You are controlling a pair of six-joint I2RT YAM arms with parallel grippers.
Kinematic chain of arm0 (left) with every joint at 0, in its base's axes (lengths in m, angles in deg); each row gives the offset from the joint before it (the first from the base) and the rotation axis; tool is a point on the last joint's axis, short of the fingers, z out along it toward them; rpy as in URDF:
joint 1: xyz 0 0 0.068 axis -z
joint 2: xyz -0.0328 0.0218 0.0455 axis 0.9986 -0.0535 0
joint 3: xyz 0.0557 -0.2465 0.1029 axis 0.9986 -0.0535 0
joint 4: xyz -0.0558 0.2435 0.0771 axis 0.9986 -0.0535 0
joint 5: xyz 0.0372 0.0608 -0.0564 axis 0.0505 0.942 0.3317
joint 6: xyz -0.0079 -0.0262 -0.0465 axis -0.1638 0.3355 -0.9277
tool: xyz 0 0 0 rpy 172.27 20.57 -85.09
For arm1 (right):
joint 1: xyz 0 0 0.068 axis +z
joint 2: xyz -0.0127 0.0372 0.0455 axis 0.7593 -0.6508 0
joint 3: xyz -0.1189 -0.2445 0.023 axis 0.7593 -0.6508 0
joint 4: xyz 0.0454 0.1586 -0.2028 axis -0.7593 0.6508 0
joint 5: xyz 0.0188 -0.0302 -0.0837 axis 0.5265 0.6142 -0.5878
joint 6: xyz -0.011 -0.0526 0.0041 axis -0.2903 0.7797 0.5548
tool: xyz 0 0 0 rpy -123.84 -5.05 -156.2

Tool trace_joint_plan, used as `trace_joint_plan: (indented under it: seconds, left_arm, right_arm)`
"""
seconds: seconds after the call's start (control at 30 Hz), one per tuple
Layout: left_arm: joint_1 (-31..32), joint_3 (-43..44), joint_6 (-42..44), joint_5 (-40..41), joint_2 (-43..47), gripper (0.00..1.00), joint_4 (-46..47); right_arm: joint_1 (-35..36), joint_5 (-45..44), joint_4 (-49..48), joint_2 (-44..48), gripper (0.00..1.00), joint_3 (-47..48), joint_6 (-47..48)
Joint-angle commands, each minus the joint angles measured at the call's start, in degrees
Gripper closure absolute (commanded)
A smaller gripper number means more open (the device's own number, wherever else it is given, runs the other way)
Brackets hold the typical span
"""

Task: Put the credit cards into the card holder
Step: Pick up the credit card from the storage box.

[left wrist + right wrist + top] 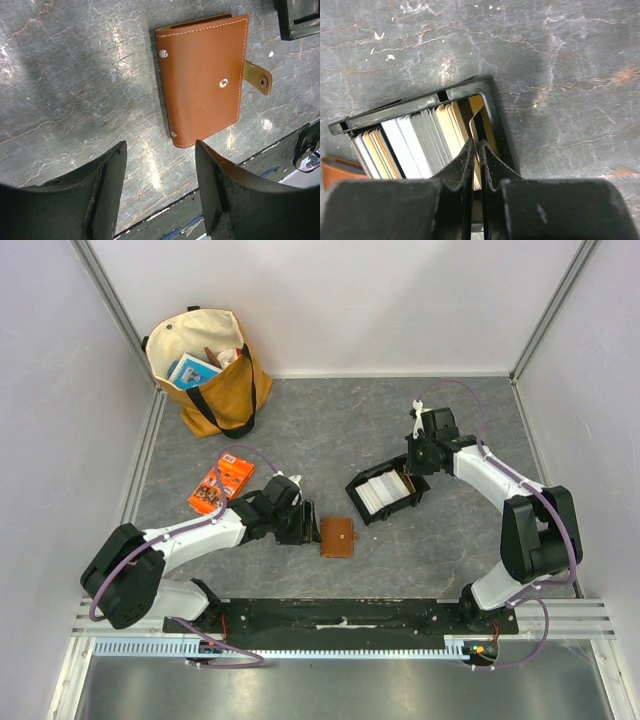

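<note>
The card holder [337, 537], a tan-brown leather wallet with a snap and strap, lies closed and flat on the table. In the left wrist view the card holder [205, 80] sits just beyond my left gripper [160, 147], which stands open and empty. From above, the left gripper [300, 525] is right beside the wallet's left edge. Several credit cards [415, 145] stand on edge in a black tray [470, 87]. My right gripper [476, 142] reaches into the tray's right end, its jaws pinched on one thin card [479, 125]. The right gripper [410, 475] hovers over the tray [362, 508].
An orange printed packet [221, 483] lies behind the left arm. A tan tote bag [205, 370] with items inside stands at the back left. A corner of the wallet [335, 172] shows beside the tray in the right wrist view.
</note>
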Motion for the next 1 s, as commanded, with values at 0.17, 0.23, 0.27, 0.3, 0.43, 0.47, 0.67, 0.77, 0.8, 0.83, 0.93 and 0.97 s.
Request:
trace_joint_plan:
  seconds: [0.17, 0.23, 0.27, 0.3, 0.43, 0.47, 0.67, 0.77, 0.8, 0.83, 0.93, 0.97]
  left_arm:
    - [0.11, 1.86, 1.92, -1.16, -1.14, 0.37, 2.18]
    - [0.10, 1.95, 2.01, -1.33, -1.23, 0.37, 2.27]
    - [0.10, 1.95, 2.10, -1.33, -1.49, 0.37, 2.27]
    - [0.10, 1.95, 2.19, -1.42, -1.49, 0.37, 2.27]
    - [0.10, 2.03, 2.19, -1.42, -1.67, 0.37, 2.45]
    - [0.10, 2.12, 2.19, -1.34, -1.84, 0.37, 2.45]
    - [0.10, 1.95, 2.10, -1.16, -1.93, 0.37, 2.54]
    - [0.10, 2.03, 2.10, -1.16, -2.02, 0.37, 2.54]
    - [0.10, 2.03, 2.01, -1.16, -2.11, 0.37, 2.54]
    - [0.10, 1.95, 2.10, -1.33, -2.11, 0.37, 2.54]
    - [0.10, 2.03, 2.10, -1.25, -2.20, 0.37, 2.62]
    - [0.10, 1.86, 2.19, -1.33, -2.20, 0.37, 2.62]
  right_arm:
    - [4.74, -14.13, 3.72, -0.05, 0.88, 2.75, 2.46]
    - [6.06, -15.81, 4.25, -0.84, 0.87, 2.93, 2.98]
    - [6.67, -16.77, 4.34, -1.20, 0.87, 3.02, 2.99]
    - [7.29, -17.83, 4.69, -1.89, 0.87, 3.19, 3.25]
    - [9.84, -24.68, 6.35, -3.31, 0.85, 4.07, 3.95]
    - [9.93, -25.30, 6.45, -3.48, 0.85, 4.07, 3.87]
    - [10.72, -27.94, 6.89, -2.69, 0.84, 4.33, 3.86]
    - [10.63, -28.65, 6.97, -2.34, 0.84, 4.51, 3.95]
    - [10.81, -28.73, 7.15, -2.69, 0.83, 4.68, 4.13]
    - [10.72, -28.82, 7.32, -2.78, 0.83, 4.69, 4.22]
    - [10.72, -27.16, 7.85, -3.66, 0.81, 4.51, 4.13]
    - [10.81, -26.63, 7.85, -4.01, 0.80, 4.42, 4.13]
